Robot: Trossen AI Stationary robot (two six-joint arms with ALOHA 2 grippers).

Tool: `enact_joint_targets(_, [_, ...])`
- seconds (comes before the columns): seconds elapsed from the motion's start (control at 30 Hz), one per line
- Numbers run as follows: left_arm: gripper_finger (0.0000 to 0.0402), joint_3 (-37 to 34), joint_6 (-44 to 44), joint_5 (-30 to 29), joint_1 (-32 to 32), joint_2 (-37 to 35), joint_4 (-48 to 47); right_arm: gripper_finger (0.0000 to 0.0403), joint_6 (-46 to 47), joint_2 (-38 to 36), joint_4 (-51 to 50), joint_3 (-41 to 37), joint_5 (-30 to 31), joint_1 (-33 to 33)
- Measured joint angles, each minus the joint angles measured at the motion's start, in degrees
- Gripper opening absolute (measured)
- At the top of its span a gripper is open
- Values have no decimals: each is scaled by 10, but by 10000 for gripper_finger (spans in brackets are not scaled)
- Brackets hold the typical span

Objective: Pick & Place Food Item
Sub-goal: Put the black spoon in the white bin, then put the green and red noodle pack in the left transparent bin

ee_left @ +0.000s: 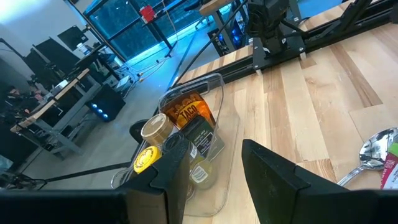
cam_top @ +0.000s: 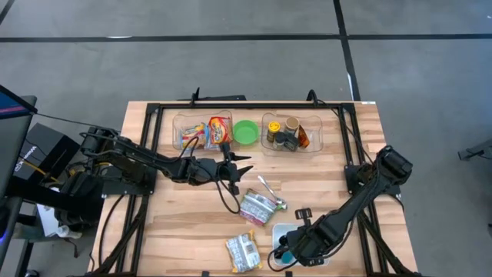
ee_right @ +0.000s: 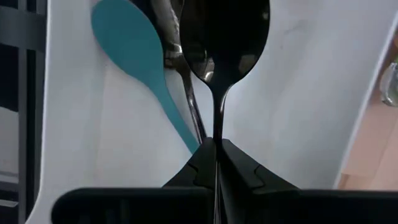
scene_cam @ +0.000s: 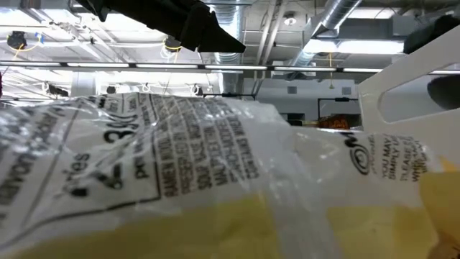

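Item: crinkly snack packet point(cam_top: 244, 251), flat on the bench point(cam_top: 192, 223) near its front edge, just beside the white tray point(cam_top: 281, 231); judged light, soft, slippery film, best pinched at a sealed end. Left hand point(cam_top: 240, 168), fingers apart and empty, hovers mid-bench near the clear bins. Right hand point(ee_right: 217, 152), over the tray, is clamped on a dark spoon point(ee_right: 224, 43)
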Motion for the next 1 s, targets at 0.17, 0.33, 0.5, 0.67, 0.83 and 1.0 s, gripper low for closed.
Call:
enact_joint_targets(0.17, [140, 0, 0, 0, 0, 0, 0, 4, -2, 6, -2, 0, -16, -7])
enact_joint_targets(0.33, [140, 0, 0, 0, 0, 0, 0, 4, -1, 6, 1, 0, -16, -11])
enact_joint_targets(0.5, [140, 0, 0, 0, 0, 0, 0, 7, -1, 6, 2, 0, -16, -11])
enact_joint_targets(0.67, [140, 0, 0, 0, 0, 0, 0, 33, 0, 6, 1, 0, -16, -11])
enact_joint_targets(0.83, [140, 0, 0, 0, 0, 0, 0, 68, 0, 6, 0, 0, -16, -11])
enact_joint_targets(1.0, [140, 0, 0, 0, 0, 0, 0, 81, -1, 5, -2, 0, -16, -15])
